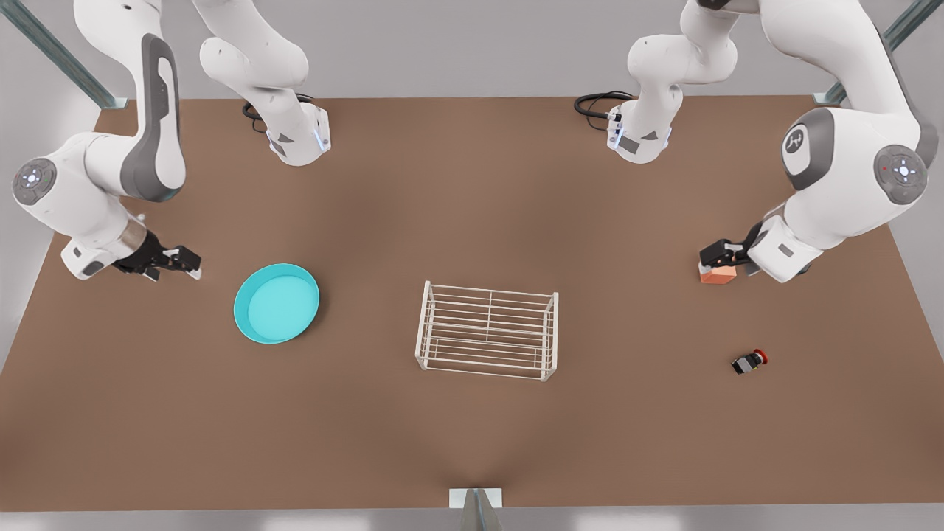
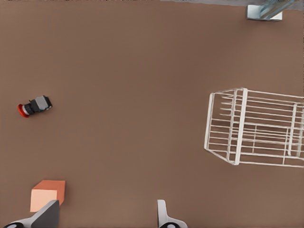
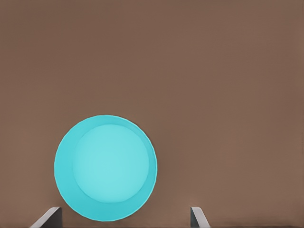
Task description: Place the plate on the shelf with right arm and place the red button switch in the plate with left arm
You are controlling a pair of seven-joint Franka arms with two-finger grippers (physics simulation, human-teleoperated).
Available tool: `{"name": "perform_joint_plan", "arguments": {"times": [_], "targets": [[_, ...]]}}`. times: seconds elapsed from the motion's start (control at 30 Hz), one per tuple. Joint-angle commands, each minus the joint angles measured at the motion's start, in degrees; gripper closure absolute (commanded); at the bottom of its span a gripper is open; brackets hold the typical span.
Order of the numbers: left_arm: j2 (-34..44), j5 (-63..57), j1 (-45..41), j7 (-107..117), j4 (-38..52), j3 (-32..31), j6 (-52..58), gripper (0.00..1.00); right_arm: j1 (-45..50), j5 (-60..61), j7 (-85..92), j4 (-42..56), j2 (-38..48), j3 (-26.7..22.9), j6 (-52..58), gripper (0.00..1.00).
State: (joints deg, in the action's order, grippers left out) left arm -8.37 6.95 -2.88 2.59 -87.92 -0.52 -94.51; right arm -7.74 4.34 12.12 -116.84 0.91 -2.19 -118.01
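Observation:
The turquoise plate (image 1: 276, 303) lies flat on the brown table at the front view's left, empty. My right gripper (image 1: 184, 262) hovers just beside it, farther to the left, open; the right wrist view shows the plate (image 3: 105, 167) ahead of the spread fingertips (image 3: 49, 217). The white wire shelf (image 1: 422, 324) stands mid-table with nothing on it. At the front view's right lies the red button switch (image 1: 749, 361) on its side. My left gripper (image 1: 719, 254) hangs open over an orange cube, behind the switch. In the left wrist view the switch (image 2: 34, 106) and shelf (image 2: 240, 126) lie apart.
An orange cube (image 1: 717, 275) sits right under the left gripper's fingers, also seen as the cube (image 2: 46, 194) by one fingertip. Both arm bases with black cables stand at the table's back edge. A small metal bracket (image 1: 476, 498) marks the front edge.

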Motion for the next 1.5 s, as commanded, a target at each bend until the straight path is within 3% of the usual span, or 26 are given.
{"name": "perform_joint_plan", "arguments": {"times": [0.0, 0.3, 0.37, 0.43, 0.5, 0.57, 0.67, 0.8, 0.93, 1.07, 1.27, 1.47], "targets": [[0.02, 0.43, 0.07, -3.91, -0.05, 0.00, -1.20, 0.00, 5.72, 0.14, 4.84, 0.03, 0.05, 0.08, 0.85, 0.00], [0.38, -2.11, 2.80, -0.22, -2.16, 1.05, 3.98, 0.00, 6.25, 2.60, 5.28, 12.25, -16.91, 0.96, 0.68, 0.00], [0.73, -3.78, 2.88, 4.60, -4.10, 1.05, 4.69, 0.00, 5.46, 9.02, 7.12, 12.43, -19.98, 1.05, 0.68, 0.00], [1.51, -3.87, 2.97, 19.71, -4.89, 1.05, 4.07, 0.02, 3.53, 9.10, 6.42, 11.72, -20.07, 1.05, 4.28, 0.00], [3.63, -4.05, 2.97, 58.89, -4.89, 0.96, 0.04, 0.00, 1.06, 9.02, 9.58, 10.41, -21.39, 1.05, 4.55, 0.00], [0.91, -4.05, 2.97, 79.40, -6.21, 0.96, -6.21, 0.00, -0.34, 9.02, 13.54, 10.05, -23.32, 1.14, 4.63, 0.00], [-4.28, -4.14, 2.36, 87.23, -6.21, 0.88, -10.87, 0.00, -1.84, 8.58, 16.79, 10.05, -24.73, 1.14, 4.63, 0.01], [-11.49, -12.65, 2.09, 104.53, -9.11, 1.05, -24.66, 0.00, -2.36, 8.40, 18.81, 10.23, -27.28, 1.14, 5.25, 0.02], [-13.07, -15.30, 2.27, 127.21, -9.11, 0.96, -20.01, 0.00, -4.03, 8.40, 20.13, 11.11, -30.71, 1.14, 4.55, 0.02], [-17.73, -13.80, 3.23, 131.00, -9.11, 1.05, -24.84, 0.00, -4.74, 8.84, 19.96, 12.51, -33.52, 1.14, 2.52, 0.02], [-25.73, -18.81, 8.25, 131.00, -4.01, 1.14, -32.93, 0.00, -4.74, 12.09, 19.60, 13.13, -35.54, 1.40, 0.85, 0.11], [-32.06, -18.20, 9.30, 130.65, 1.18, 1.14, -34.16, 0.00, -4.56, 12.53, 18.81, 13.13, -36.33, 1.75, 0.85, 0.35]]}}
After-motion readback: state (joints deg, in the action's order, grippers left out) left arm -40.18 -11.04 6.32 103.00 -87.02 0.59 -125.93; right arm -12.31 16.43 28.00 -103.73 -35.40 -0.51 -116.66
